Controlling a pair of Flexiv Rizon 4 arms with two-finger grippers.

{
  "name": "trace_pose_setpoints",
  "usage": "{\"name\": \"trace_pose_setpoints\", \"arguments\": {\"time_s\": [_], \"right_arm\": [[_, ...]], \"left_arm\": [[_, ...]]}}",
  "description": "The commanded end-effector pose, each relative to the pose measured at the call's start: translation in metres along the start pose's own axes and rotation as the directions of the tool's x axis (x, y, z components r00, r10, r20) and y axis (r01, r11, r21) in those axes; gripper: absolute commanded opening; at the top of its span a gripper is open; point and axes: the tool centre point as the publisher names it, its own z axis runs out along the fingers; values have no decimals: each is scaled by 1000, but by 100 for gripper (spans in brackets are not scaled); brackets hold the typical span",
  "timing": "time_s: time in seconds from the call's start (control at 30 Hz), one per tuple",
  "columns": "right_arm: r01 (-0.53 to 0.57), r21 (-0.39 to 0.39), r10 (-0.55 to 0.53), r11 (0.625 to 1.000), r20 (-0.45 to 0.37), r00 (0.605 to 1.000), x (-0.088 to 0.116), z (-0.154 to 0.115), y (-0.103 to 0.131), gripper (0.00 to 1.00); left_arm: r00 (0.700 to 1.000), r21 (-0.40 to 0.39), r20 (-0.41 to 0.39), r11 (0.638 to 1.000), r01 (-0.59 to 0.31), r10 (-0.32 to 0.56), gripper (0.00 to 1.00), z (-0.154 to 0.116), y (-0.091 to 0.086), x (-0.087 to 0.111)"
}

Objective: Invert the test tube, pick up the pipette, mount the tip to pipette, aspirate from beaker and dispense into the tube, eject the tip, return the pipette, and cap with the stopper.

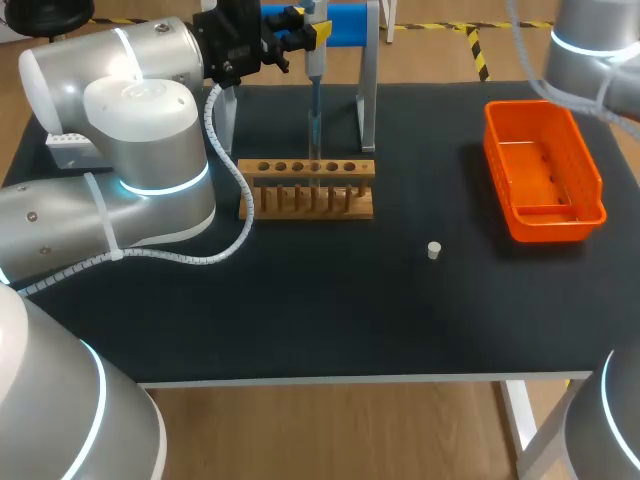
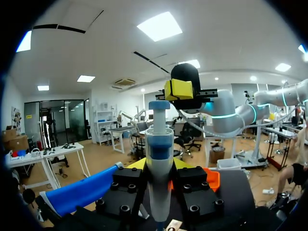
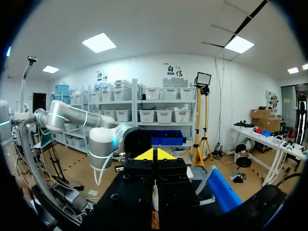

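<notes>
Left wrist view shows the left gripper (image 2: 160,166) clamped on the pipette (image 2: 159,168), a finger on each side of its barrel, holding it upright. Past the plunger top hangs the right gripper (image 2: 179,90); in its own wrist view its yellow tips sit together with nothing between them.

From the head view, the pipette's tip runs straight down to the wooden rack (image 1: 262,203) and seems to enter the tube (image 1: 315,192) standing in a middle hole, though the tube is hard to make out. Behind the rack is the stand (image 1: 368,80). The stopper (image 1: 434,250) lies alone on the mat, well apart from the rack, with the orange bin (image 1: 590,170) further right.

The step looks like dispensing into the tube. To do it well, the left arm should hold the barrel plumb with the tip centred in the tube's mouth, off the rim. If the right gripper works the plunger, it should press straight down the axis, slowly, so the pipette does not tilt or slip in the fingers.
</notes>
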Motion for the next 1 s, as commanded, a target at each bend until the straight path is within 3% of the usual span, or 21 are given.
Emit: {"name": "trace_pose_setpoints", "arguments": {"time_s": [0.03, 1.0], "right_arm": [[-6, 11, 6, 1000, -19, 1000, -9, 10, 1, 0], [-3, 15, 5, 1000, -89, 996, -3, 51, -1, 0]], "left_arm": [[1000, 9, 4, 1000, -1, 1, 0, 2, 2, 1], [1000, 9, 4, 1000, -1, 1, 0, 2, 2, 1]]}}
